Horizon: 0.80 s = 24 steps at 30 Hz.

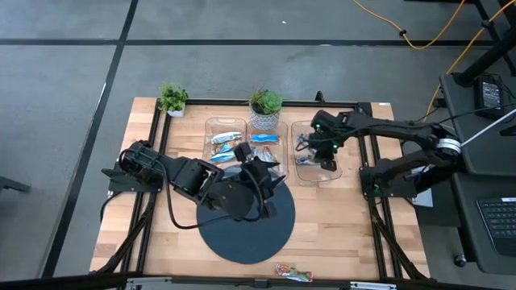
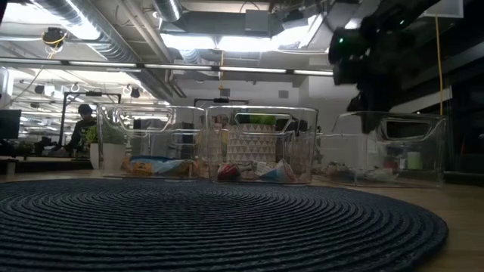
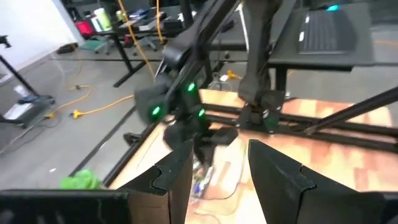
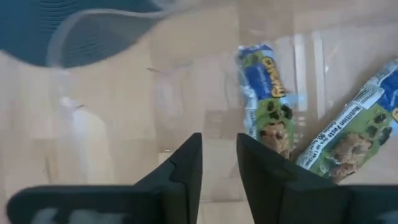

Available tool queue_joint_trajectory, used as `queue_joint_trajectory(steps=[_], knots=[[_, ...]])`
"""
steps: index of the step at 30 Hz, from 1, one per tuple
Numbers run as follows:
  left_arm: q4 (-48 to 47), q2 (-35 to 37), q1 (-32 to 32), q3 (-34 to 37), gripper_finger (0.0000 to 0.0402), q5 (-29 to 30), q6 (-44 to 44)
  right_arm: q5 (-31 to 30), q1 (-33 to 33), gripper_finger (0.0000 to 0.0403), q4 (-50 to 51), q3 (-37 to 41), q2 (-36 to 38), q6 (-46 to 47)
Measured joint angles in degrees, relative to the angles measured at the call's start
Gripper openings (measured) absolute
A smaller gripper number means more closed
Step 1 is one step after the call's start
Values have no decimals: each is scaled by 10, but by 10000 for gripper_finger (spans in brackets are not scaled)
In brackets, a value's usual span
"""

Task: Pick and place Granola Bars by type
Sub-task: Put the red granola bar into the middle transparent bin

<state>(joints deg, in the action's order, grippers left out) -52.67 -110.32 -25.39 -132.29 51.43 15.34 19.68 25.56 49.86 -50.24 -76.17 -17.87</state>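
Clear right bin [image 1: 348, 171], upper right of high view, has two granola bars [image 4: 268, 99] under right gripper [image 4: 219, 163], fingers slightly parted w/ nothing between, prob. just released; lift straight up; left gripper [image 3: 219, 171] half-open, empty, centre frame.

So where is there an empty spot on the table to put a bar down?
The front of the round dark mat is bare, ahead of the left arm. So is the wood between the mat and the table's right rail. The right clear bin has free floor beside its two bars. The left bin and middle bin are crowded.
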Motion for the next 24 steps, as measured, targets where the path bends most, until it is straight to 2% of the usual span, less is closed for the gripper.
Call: queue_joint_trajectory(steps=[6, 13, 19, 24], knots=[[-57, 0, 0, 0, 147, 27, 55, 56, -46, 103, 4, 0, 96, -6], [-120, 0, -7, 0, 147, 79, 132, 59, -153, 95, 5, 0, 220, -4], [-159, 0, -18, 0, 147, 104, 188, 12, -284, 93, 5, 0, 286, 11], [-164, 0, -21, 0, 147, 105, 214, -28, -404, 93, -2, 0, 296, 12]])
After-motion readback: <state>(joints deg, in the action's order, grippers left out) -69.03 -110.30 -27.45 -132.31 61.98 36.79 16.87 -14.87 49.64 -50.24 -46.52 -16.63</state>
